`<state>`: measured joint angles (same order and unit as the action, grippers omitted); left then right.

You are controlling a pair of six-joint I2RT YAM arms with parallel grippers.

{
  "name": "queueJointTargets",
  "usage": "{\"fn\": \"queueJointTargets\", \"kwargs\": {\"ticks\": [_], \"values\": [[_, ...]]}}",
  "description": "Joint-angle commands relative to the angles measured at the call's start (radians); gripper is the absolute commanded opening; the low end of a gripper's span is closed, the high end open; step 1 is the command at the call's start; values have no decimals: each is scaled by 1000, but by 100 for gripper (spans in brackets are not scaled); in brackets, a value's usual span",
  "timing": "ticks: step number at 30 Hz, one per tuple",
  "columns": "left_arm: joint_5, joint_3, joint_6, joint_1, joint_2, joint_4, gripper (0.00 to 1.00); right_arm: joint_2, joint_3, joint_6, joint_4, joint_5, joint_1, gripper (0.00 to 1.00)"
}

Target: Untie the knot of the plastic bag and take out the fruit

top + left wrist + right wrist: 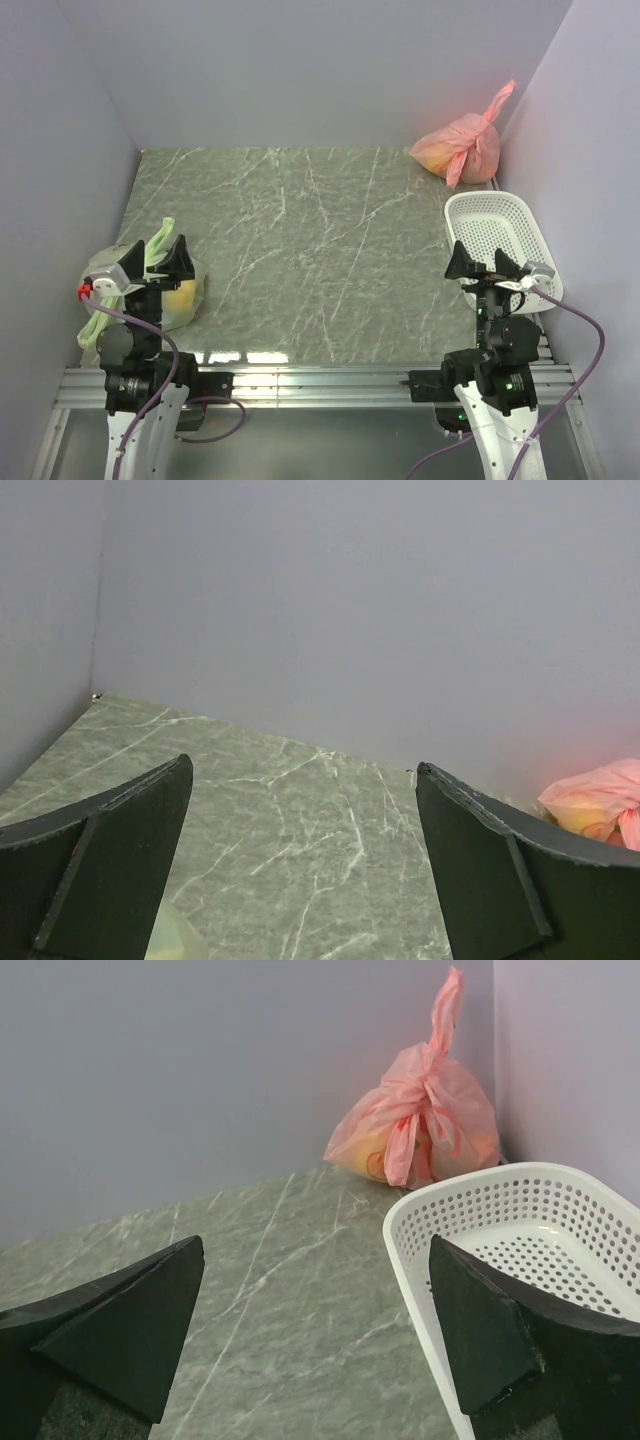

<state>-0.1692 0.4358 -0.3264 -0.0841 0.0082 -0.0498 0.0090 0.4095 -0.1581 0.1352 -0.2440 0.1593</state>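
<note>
Black fingers of the left gripper [155,262] stand spread wide, nothing between them. In its wrist view the left gripper [302,770] frames stone and grey wall. Right gripper [480,265]: jaws likewise wide apart, gripping nothing; same reading from its own camera [316,1250].

Under and just beside the left gripper: pale green bag [185,297], tied, tuft pointing up and away. A yellow mass shows through its film; a sliver of it shows at the bottom edge of the left wrist view [172,942].

Just ahead of the right gripper, on the right side: white perforated basket [452,215]. The right finger overlaps its near rim [470,1185] in the wrist view; contact cannot be judged.

Beyond the basket, in the far right corner against both walls: the plastic bag [460,148], pink, crinkled, resting on the grey-green marble table [320,250]. The knot [487,122] is tied, with a twisted tuft rising from it. Right wrist view: bag [455,1110], knot [430,1065], yellow-orange fruit [372,1163] showing through the film low on the left. Well apart from both grippers.
</note>
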Motion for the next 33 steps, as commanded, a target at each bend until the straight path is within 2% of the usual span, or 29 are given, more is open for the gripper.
{"fn": "queueJointTargets", "kwargs": {"ticks": [1, 8, 11, 16, 19, 22, 26, 30, 33], "values": [[34, 11, 23, -2, -151, 16, 99, -288, 26, 14, -16, 8, 6, 100], [-1, 64, -6, -2, -71, -45, 99, -233, 37, -61, -11, -87, 6, 100], [29, 93, 13, -2, -30, -76, 99, -155, 74, -90, 24, -92, 6, 100], [-3, 96, -11, -2, -19, -122, 99, -14, 138, -170, 69, -66, 6, 100], [13, 98, -23, -6, -16, -136, 99, 110, 179, -167, 69, -17, 6, 100], [10, 104, -72, -6, 48, -147, 99, 251, 253, -227, 89, -44, 8, 100], [16, 138, -200, -14, 168, -202, 99, 567, 418, -314, 231, -46, 6, 100], [85, 207, -181, -20, 339, -266, 99, 764, 537, -427, 259, -44, 8, 100], [76, 263, -154, -42, 427, -303, 99, 919, 615, -481, 259, -96, 5, 100]]}}
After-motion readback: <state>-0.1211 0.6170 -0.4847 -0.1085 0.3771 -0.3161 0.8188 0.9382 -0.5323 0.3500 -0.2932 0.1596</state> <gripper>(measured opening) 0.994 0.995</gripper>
